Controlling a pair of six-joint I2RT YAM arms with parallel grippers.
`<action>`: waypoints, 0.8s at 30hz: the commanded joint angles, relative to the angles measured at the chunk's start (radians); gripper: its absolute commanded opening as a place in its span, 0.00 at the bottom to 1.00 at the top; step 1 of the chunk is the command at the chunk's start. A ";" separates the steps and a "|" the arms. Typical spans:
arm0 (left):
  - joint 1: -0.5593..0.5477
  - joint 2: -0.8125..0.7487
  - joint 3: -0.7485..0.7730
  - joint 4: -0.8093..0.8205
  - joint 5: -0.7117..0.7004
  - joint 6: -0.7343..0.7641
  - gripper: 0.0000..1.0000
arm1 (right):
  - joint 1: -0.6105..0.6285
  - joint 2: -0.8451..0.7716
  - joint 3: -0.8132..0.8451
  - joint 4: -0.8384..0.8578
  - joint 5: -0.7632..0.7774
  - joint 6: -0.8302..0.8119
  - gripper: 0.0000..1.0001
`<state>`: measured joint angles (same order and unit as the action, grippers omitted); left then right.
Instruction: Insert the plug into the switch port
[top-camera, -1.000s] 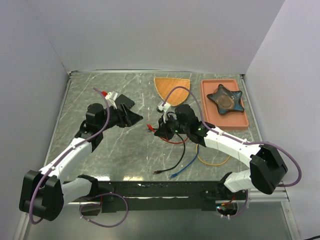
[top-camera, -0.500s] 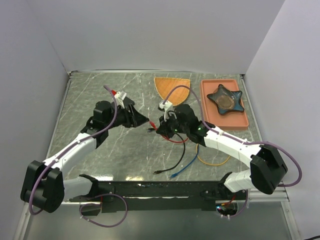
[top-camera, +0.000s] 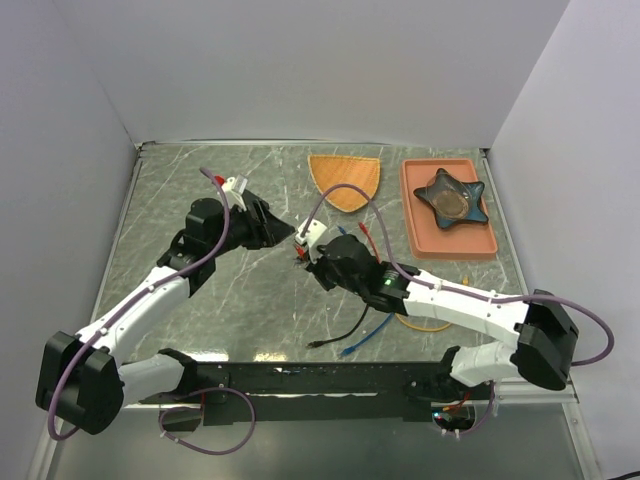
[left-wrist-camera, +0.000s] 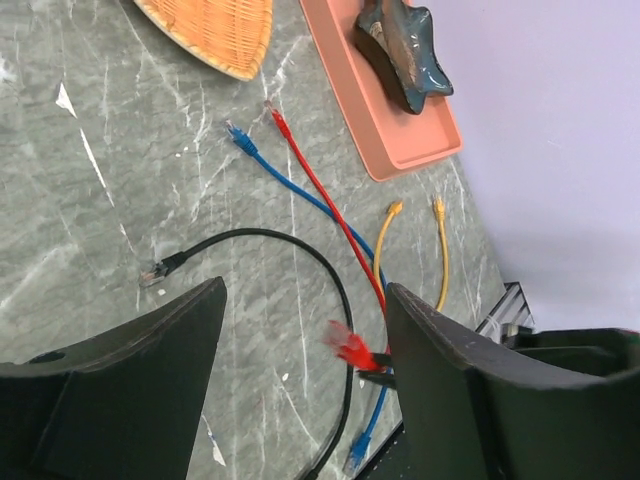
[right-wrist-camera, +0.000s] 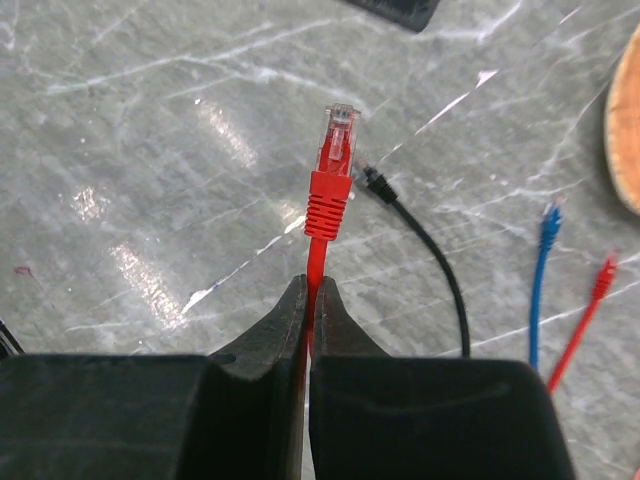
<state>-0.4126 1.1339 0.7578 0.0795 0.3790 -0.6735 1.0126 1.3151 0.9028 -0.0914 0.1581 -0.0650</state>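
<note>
The right gripper (right-wrist-camera: 308, 290) is pressed shut on the red cable (right-wrist-camera: 313, 255) just behind the red plug (right-wrist-camera: 333, 160), which sticks out straight ahead of the fingertips. Over the last second this arm has turned its wrist, with the gripper staying about where it was. The left gripper (top-camera: 275, 228) has moved right to meet it and hangs spread and empty. The plug now sits just beside the left fingertips, so I judge a handover to the left gripper is being lined up, not yet made.

The switch box is hard to place. A flat black corner (right-wrist-camera: 395, 8) ahead of the plug may be it or a left finger, and no port shows.

Both grippers work mid-table, well away from the walls. Bare marble lies left and ahead of the plug. The black cable (top-camera: 350, 320), blue cable (top-camera: 370, 335) and yellow cable (top-camera: 425, 325) lie loose under the right forearm, while the woven mat (top-camera: 345, 180) and salmon tray (top-camera: 410, 200) sit behind.
</note>
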 joint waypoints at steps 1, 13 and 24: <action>-0.003 -0.052 0.014 0.031 0.047 0.035 0.71 | -0.002 -0.105 -0.019 0.074 -0.006 -0.052 0.00; -0.040 -0.082 -0.017 0.188 0.296 0.067 0.63 | -0.058 -0.287 -0.104 0.125 -0.291 -0.022 0.00; -0.091 -0.069 -0.002 0.209 0.275 0.066 0.57 | -0.103 -0.292 -0.088 0.116 -0.344 -0.001 0.00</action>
<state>-0.4889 1.0595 0.7277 0.2253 0.6403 -0.6159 0.9154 1.0336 0.7967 -0.0147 -0.1463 -0.0753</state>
